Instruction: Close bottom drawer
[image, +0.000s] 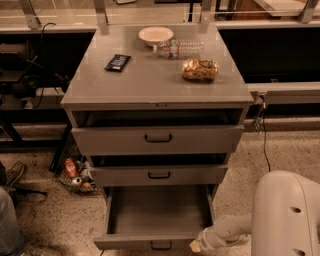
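Observation:
The bottom drawer (150, 241) of the grey metal cabinet is pulled far out, its empty inside showing and its small black bar handle (161, 245) at the lower edge of the view. My gripper (198, 245) is at the end of the white forearm (227, 231), low down at the right end of that drawer's front panel. I cannot tell whether it touches the panel.
The top drawer (158, 138) and middle drawer (159, 175) stand slightly open. On the cabinet top are a bowl (156, 35), a water bottle (179, 49), a snack bag (200, 70) and a dark packet (117, 62). A basket of cans (75, 175) sits on the floor at left, and a cable (262, 140) hangs at right.

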